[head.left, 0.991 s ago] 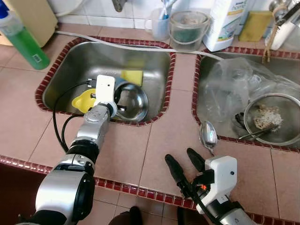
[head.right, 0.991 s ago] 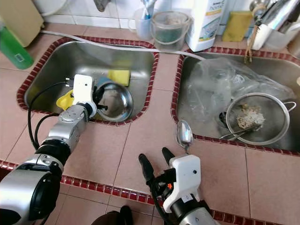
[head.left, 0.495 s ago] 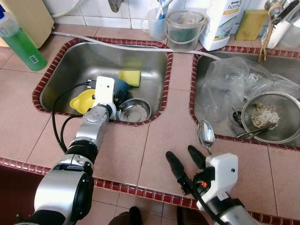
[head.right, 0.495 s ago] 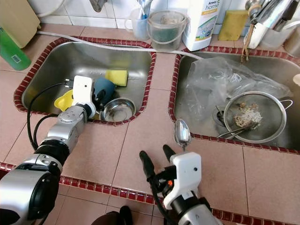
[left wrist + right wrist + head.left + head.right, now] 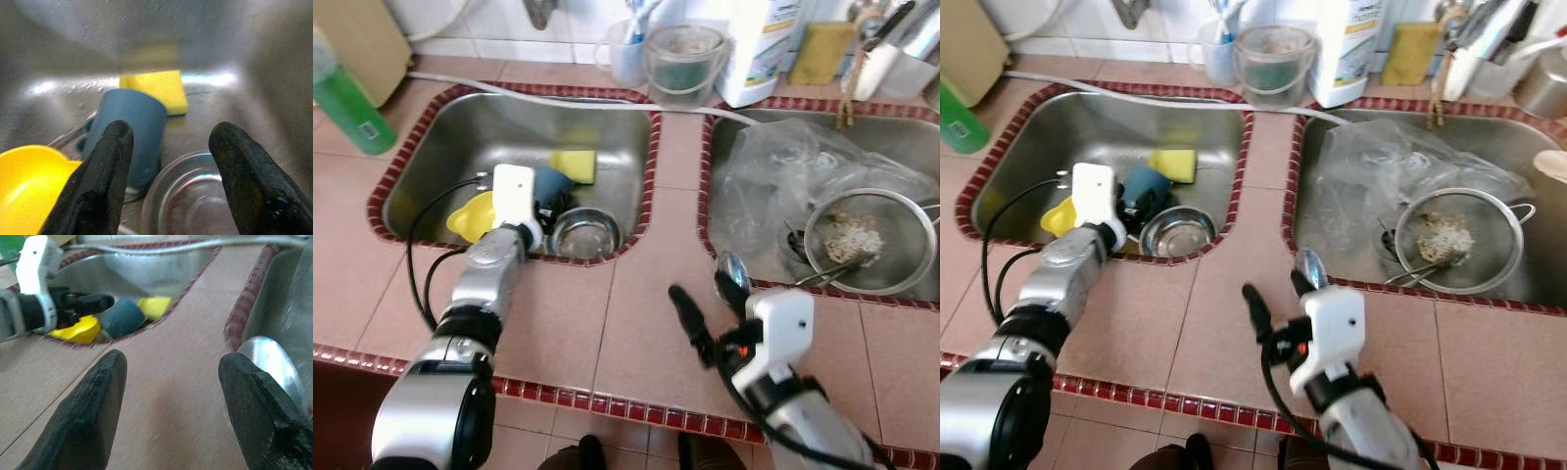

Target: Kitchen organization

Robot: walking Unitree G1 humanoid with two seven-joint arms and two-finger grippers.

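Landmark: we take the left sink (image 5: 440,147) as our reference.
Left gripper (image 5: 168,161): our fingers spread wide inside the left sink, holding nothing, by the blue cup.
Steel bowl: at the sink's near edge, upright.
Blue cup (image 5: 134,132): on its side just beside the bowl, touching the yellow sponge (image 5: 573,164).
Yellow dish (image 5: 1058,215): in the sink, by our left wrist.
Right gripper (image 5: 171,406): spread wide over the counter right of the sink, empty.
Spoon (image 5: 1309,266): on the counter beside our right gripper.
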